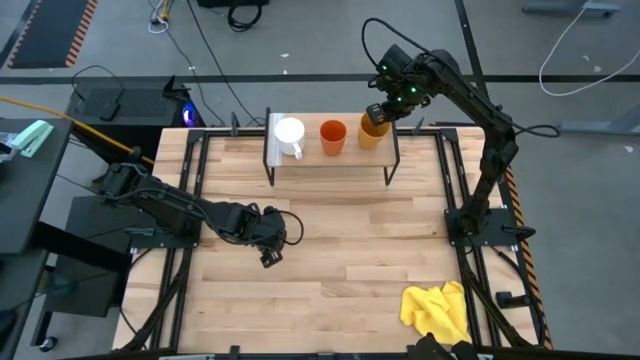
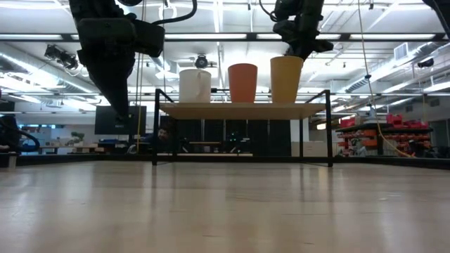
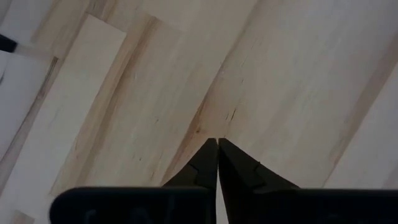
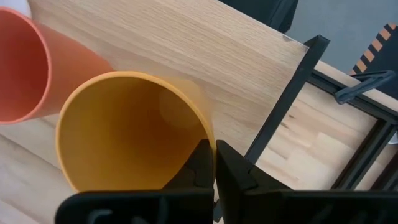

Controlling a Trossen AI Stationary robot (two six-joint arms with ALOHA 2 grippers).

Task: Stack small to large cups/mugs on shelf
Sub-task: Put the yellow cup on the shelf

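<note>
Right claw [image 4: 215,163] pinches mustard cup [image 1: 372,132] rim at shelf [image 1: 330,160] end; left claw [image 3: 217,158] closed, empty.

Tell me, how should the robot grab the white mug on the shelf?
Probably by its rim, coming down from above. The white mug stands upright on the shelf with its mouth open upward, so one finger could go inside. Its handle sticks out toward the table's middle, and the orange cup stands apart from it.
</note>
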